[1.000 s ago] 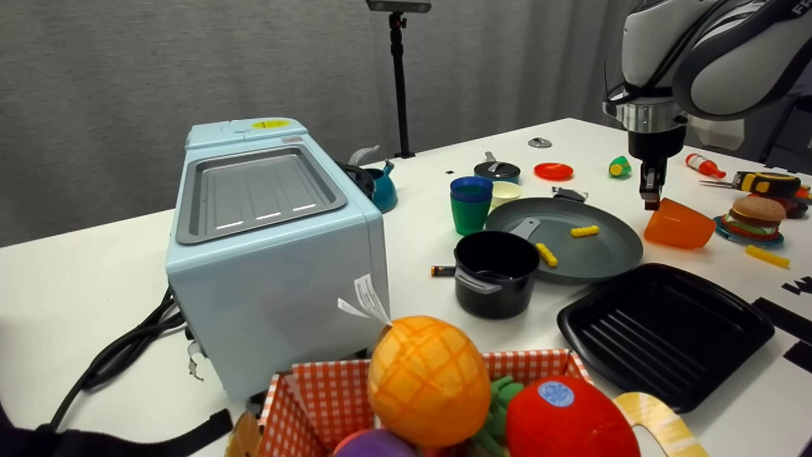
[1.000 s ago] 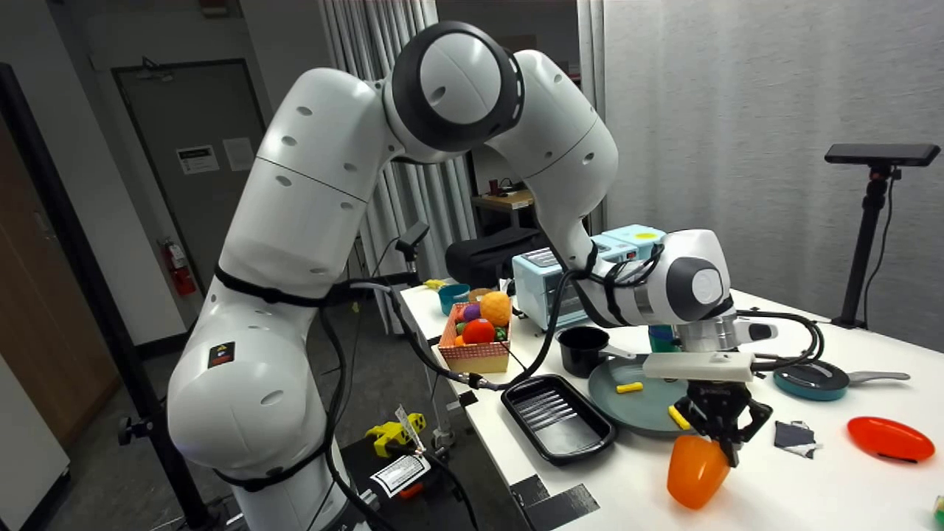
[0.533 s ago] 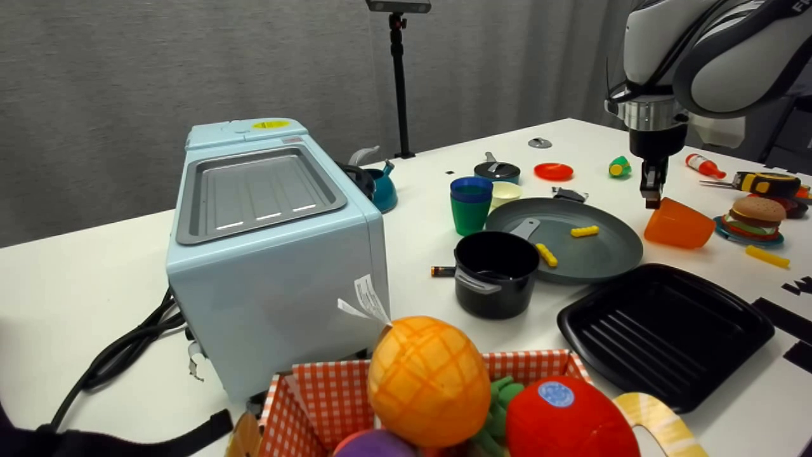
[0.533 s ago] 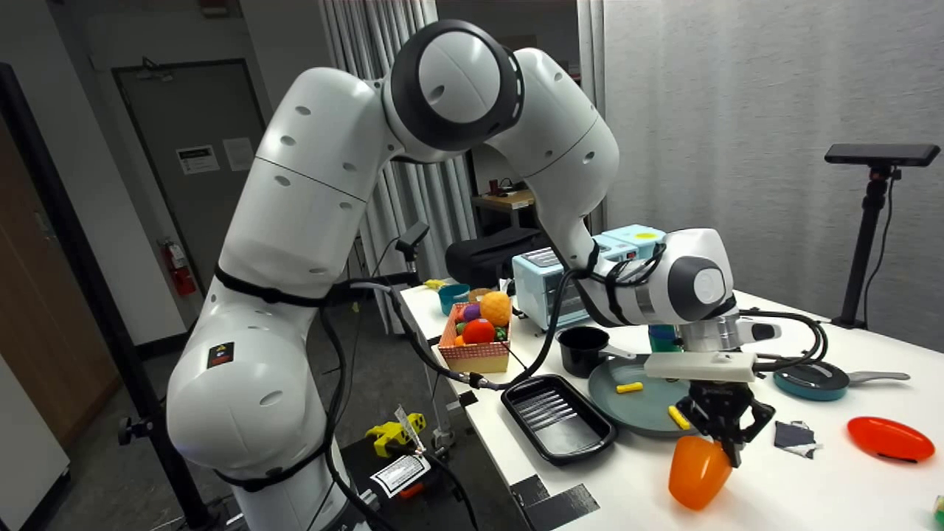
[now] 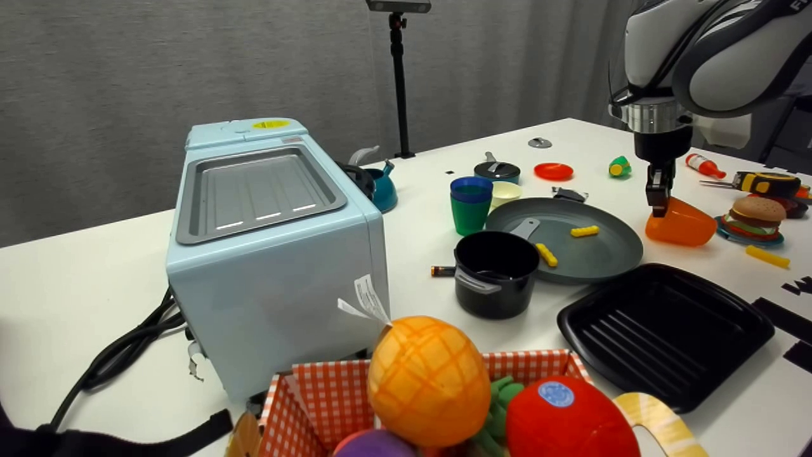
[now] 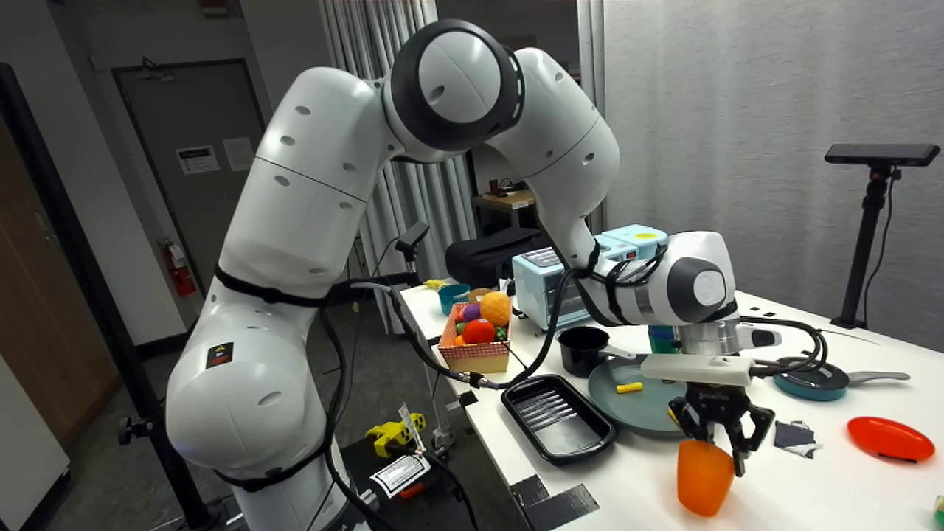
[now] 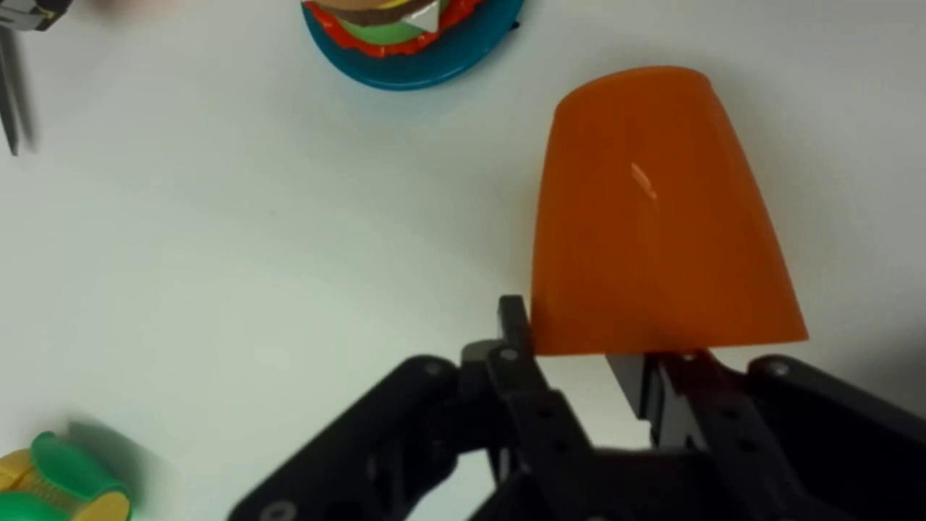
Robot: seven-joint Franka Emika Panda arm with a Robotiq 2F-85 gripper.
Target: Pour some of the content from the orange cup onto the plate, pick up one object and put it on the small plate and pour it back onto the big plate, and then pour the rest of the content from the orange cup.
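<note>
The jaws stand apart at the rim of the tipped orange plastic cup (image 7: 658, 217). Two small yellow sticks (image 5: 584, 231) lie on the round grey plate (image 5: 610, 251).

Only the letter F (image 5: 795, 7) on my arm (image 5: 739, 86) was legible in an exterior view; the rest ran off the edge. Door (image 6: 206, 214) sheets (image 6: 198, 160), my black label (image 6: 220, 354), white label (image 6: 400, 474) near my base were too small.
</note>
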